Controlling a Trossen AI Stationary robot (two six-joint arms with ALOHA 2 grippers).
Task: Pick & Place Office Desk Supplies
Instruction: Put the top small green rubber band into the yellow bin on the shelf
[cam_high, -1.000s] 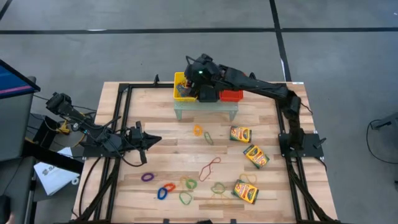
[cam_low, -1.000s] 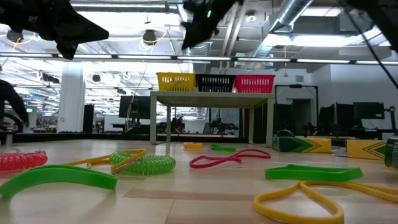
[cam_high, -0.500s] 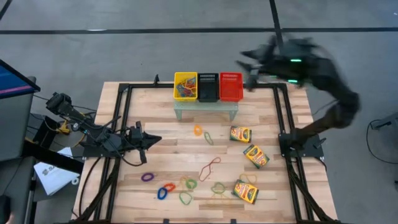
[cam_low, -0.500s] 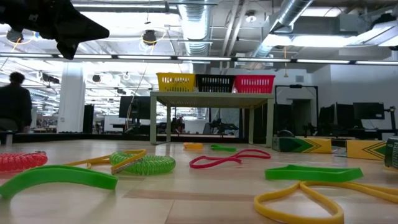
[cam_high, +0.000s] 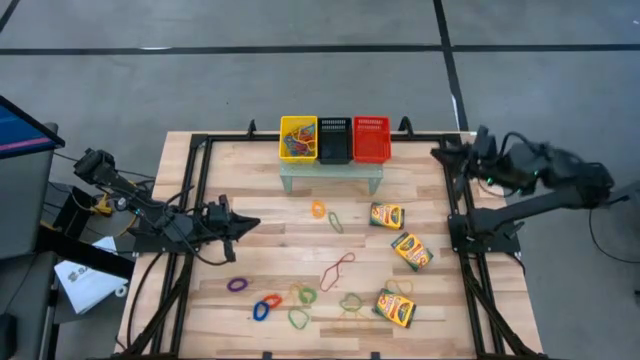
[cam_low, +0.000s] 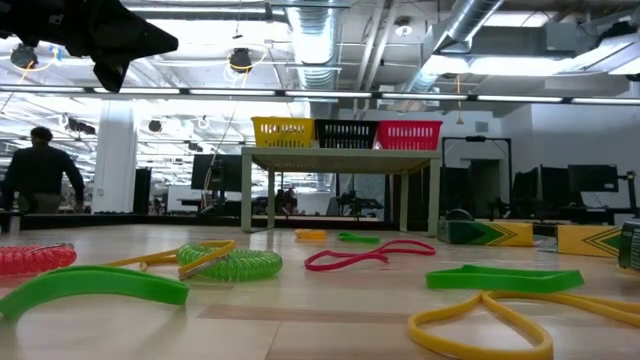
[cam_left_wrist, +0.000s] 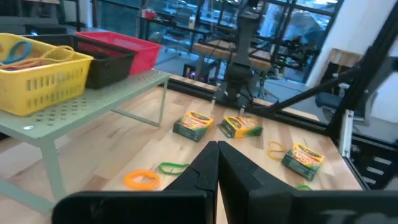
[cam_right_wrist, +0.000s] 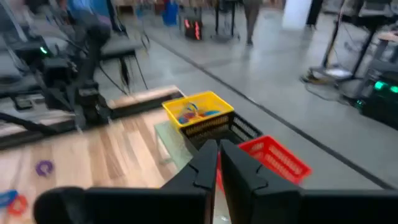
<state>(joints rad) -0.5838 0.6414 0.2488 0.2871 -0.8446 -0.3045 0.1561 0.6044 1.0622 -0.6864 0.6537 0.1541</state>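
The rubber-band loops (cam_high: 300, 300) lie scattered flat over the near half of the wooden desk (cam_high: 250, 200), most of them in a cluster toward the near edge, with a long red loop (cam_high: 337, 269) in the middle and an orange loop (cam_high: 318, 209) and a green loop (cam_high: 336, 222) just in front of the pale green stand (cam_high: 331, 175); some already sit in the yellow basket (cam_high: 298, 139) on that stand, beside the black basket (cam_high: 334, 139) and red basket (cam_high: 371, 139). They look light, limp and thin, lying close to the wood, so I judge a pinch across one strand, where a loop arches up a little, to be the best hold. The red loop's long axis runs diagonally, from the near-left toward the far-right. The three crayon boxes (cam_high: 411, 251) lie flat in a line down the right side of the desk; light and stiff, they would take a grip across the short width. The farthest box (cam_high: 387, 215) runs roughly along the desk's width, while the middle and nearest box (cam_high: 396, 308) are skewed diagonally; which end is the flap I cannot tell. The left gripper (cam_high: 243, 224) hovers over the left side of the desk, fingers pressed together and holding nothing. The right gripper (cam_high: 443, 153) hangs at the far right corner, beyond the red basket, its fingers also together and apparently empty.
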